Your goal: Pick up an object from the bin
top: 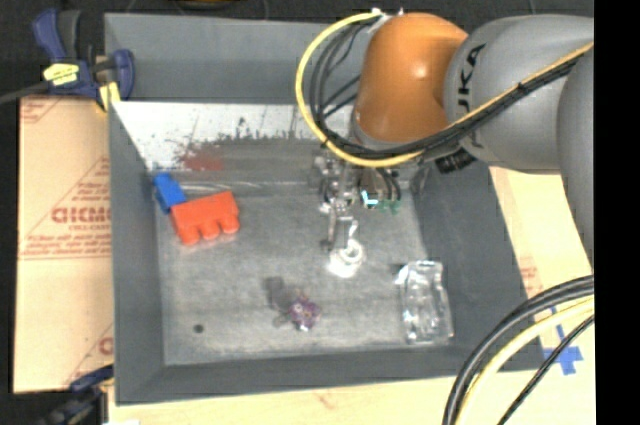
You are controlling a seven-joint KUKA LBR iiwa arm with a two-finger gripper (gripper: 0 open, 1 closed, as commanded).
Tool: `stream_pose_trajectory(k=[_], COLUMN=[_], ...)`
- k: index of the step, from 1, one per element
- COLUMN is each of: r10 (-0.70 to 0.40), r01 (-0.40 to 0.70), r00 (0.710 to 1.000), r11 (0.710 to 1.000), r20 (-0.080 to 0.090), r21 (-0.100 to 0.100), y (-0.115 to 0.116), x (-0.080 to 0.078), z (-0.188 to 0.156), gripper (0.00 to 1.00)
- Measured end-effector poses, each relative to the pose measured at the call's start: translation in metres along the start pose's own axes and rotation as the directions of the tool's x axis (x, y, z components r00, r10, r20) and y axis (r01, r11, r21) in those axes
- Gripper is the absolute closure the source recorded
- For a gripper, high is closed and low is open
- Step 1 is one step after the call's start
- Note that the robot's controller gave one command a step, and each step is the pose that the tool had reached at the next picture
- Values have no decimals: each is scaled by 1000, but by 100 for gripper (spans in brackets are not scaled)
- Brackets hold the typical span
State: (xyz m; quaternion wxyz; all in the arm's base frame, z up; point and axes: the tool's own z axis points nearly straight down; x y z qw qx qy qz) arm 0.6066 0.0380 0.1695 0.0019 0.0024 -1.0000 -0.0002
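Note:
My gripper (342, 239) hangs below the orange-covered wrist, right of the bin's middle. Its tip is a small white ring-shaped suction cup, and I cannot tell whether it touches the bin floor. A clear plastic piece (422, 300) lies to the lower right of the gripper. A small purple and grey thing (298, 310) lies to its lower left, near the front wall.
An orange toy block (206, 216) lies at the left of the bin with a blue piece (167, 190) touching its upper left corner. The arm and its cables cover the bin's upper right part.

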Motion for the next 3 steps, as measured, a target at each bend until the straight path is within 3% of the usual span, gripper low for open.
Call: stream_pose_trajectory(k=[1, 2, 3], r10=[-222, -217, -201], r01=[222, 217, 201], r00=[975, 976, 980], r11=[975, 976, 980], r20=[-2, 6, 16], r21=[0, 1, 3], y=[43, 43, 53], x=[71, 68, 68], z=[94, 91, -51], gripper=[0, 100, 100])
